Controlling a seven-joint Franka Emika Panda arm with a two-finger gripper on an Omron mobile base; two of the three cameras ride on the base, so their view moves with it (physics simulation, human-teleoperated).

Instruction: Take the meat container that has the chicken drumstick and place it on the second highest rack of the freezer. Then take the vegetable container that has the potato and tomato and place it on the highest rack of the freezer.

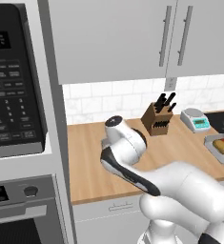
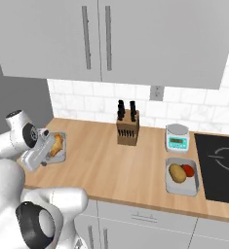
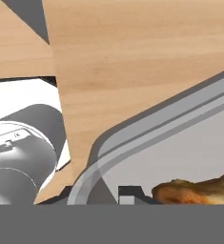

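Simulated kitchen, seen over a white robot arm reaching down to the left end of a wooden countertop. At that end, near the edge, the meat container: a shallow grey tray with rounded corners, holding the chicken drumstick, a golden-brown lump lying loose on the tray floor. From the hand view, the tool low over the tray's curved corner, narrowed, with one dark tip just inside the wall beside the chicken drumstick and the raised rim of the meat container passing between the tips; apparently pinched on that rim, though most of the tips cut off at the bottom of the picture. From the right base view, the tool angled down onto the tray's near side. Well apart, near the dark cooktop at the right, the vegetable container with the potato and the tomato touching inside it. Between the two trays, a knife block and a small scale by the tiled wall. Likely handling: light, stiff, smooth-walled and thin-rimmed, so prone to tip or slip from a one-edge pinch; best gripped deep over the wall and carried level so the loose meat does not slide out.
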